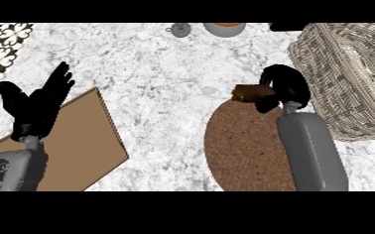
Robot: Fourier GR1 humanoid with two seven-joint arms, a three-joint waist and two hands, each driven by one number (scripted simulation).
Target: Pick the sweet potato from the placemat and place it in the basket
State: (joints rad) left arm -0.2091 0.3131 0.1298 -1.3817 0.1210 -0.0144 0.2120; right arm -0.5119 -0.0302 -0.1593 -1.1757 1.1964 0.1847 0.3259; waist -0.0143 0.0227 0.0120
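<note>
Marble counter (147, 69) holds a round woven placemat (245, 148) beside a wicker basket (341, 69). Right hand (287, 87) curls round the sweet potato (249, 92), at the placemat's far edge. Stiff and lumpy, probably best gripped mid-body. Left hand (40, 104) rests spread, over a brown board (81, 144)

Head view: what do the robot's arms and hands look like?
Two smooth grey forearms, rounded like capsules, each narrowing at the wrist into a black hand with fingers and a thumb: left hand, right hand. No cables or sleeves are visible.
</note>
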